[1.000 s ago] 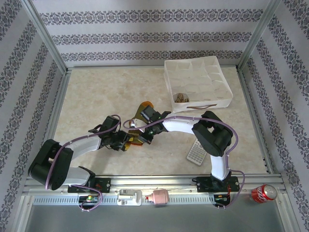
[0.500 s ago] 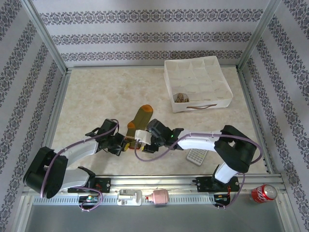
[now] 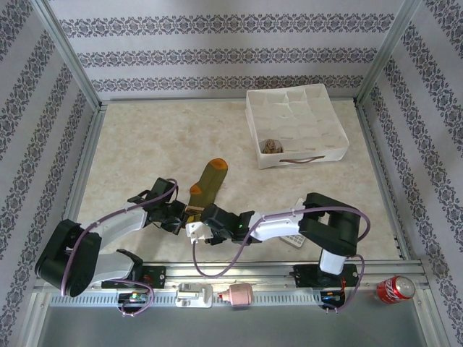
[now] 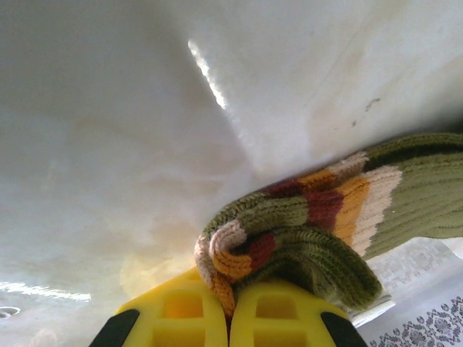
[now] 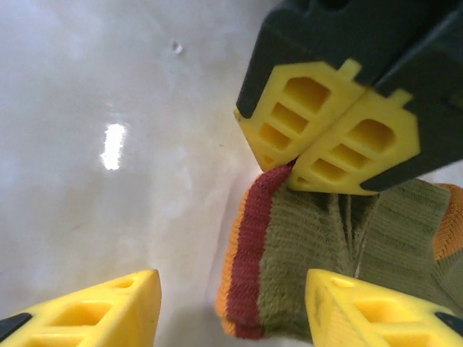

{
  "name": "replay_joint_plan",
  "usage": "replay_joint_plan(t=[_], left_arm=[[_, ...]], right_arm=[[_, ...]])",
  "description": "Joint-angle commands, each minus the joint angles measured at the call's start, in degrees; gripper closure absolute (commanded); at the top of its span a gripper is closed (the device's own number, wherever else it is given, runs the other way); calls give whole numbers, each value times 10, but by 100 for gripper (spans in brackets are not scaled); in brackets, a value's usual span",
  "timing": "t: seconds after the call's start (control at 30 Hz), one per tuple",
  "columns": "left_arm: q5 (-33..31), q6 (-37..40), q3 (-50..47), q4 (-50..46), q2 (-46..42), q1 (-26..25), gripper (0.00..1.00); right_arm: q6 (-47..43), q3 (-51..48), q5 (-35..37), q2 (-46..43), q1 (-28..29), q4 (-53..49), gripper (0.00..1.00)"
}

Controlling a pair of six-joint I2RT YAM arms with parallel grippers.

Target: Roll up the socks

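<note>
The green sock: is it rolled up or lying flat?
Mostly flat. The green sock lies stretched out on the table; just its striped cuff is folded over, pinched in the shut left gripper.

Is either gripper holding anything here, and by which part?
The left gripper is shut on the olive sock, pinching the edge of its striped cuff. The right gripper stands open over the cuff, gripping nothing.

Left gripper (image 4: 230, 307) jaws now clamped on olive sock (image 3: 210, 179) cuff, right gripper (image 5: 231, 300) jaws parted, swung nearer.
</note>
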Motion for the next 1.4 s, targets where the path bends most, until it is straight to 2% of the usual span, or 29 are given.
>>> replay_joint_plan(t=[0.0,0.1,0.23,0.3,0.33,0.37,0.47,0.53,0.6,0.83,1.17,1.37], left_arm=[[-13,11,-2,-79,15,8,100],[-2,26,5,-78,21,12,100],[6,42,11,-86,16,21,100],[6,48,17,-94,4,25,100],[7,50,20,-98,-3,29,100],[8,50,20,-99,-9,33,94],[18,37,16,-92,-38,45,64],[25,20,8,-81,-54,53,50],[28,8,4,-78,-69,60,42],[20,6,15,-104,-102,70,37],[31,23,14,-100,-121,61,40],[21,13,1,-60,-126,47,40]], right_arm=[[-11,22,44,33,-2,15,53],[4,29,49,52,-8,11,65],[36,33,45,58,-14,-14,91],[53,27,30,51,-16,-24,100],[66,24,12,44,-19,-32,100],[77,23,-10,38,-22,-41,100],[130,23,-101,21,-40,-70,100],[162,24,-150,16,-53,-83,100],[188,26,-202,17,-69,-89,100],[260,56,-350,46,-124,-121,100],[378,114,-529,110,-198,-151,100],[429,123,-599,148,-231,-151,100]])
